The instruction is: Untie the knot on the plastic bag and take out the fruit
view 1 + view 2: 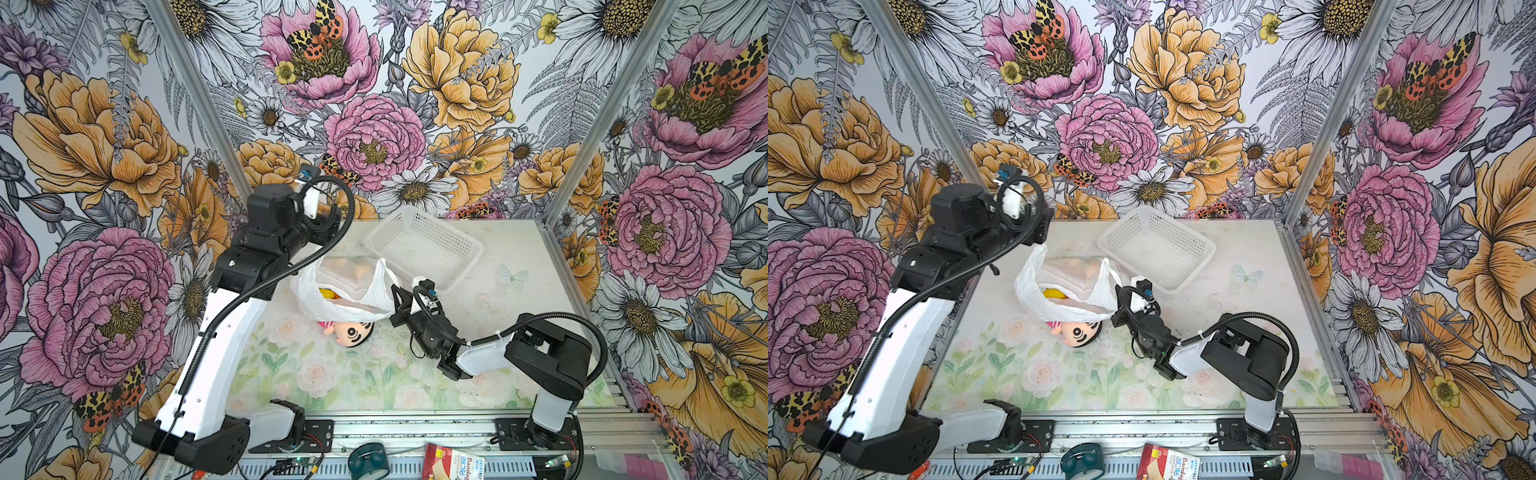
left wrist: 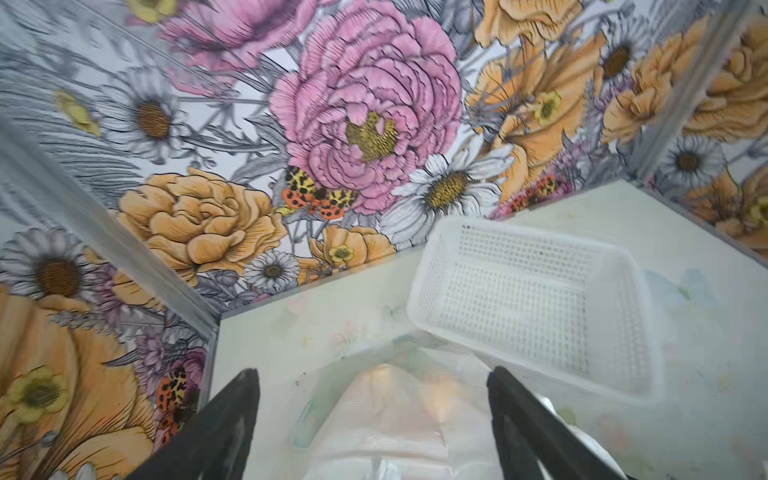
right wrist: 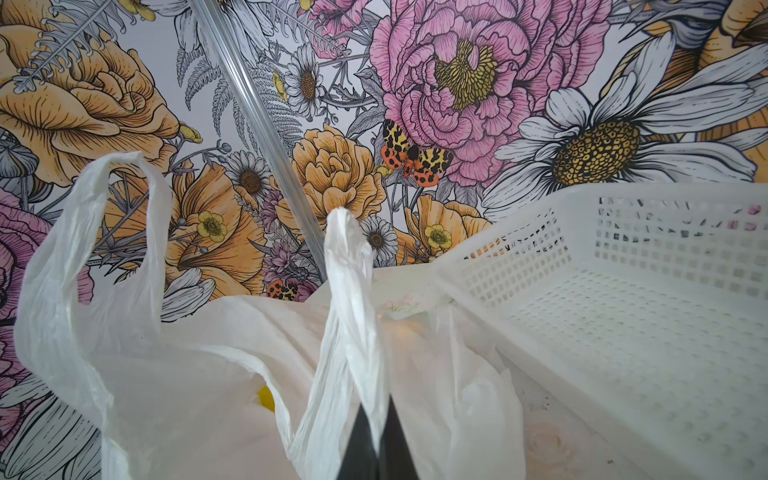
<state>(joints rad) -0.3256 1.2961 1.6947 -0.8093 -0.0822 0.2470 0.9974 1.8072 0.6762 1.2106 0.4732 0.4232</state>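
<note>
Black right claw (image 3: 377,415) clenched on one white loop handle (image 3: 349,266) of the thin translucent plastic bag (image 1: 309,297). The left claw (image 2: 372,372) is released, above it. Handles apart, so the knot appears undone. Glossy yellow toy fruit (image 1: 326,294) lies inside, away from the right claw; none removed.

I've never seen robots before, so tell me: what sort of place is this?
Probably a small robot test booth. Two robot arms are mounted on a metal rail, flowered walls box in the table, and on it lie props: a plastic bag, a basket, a doll.
</note>
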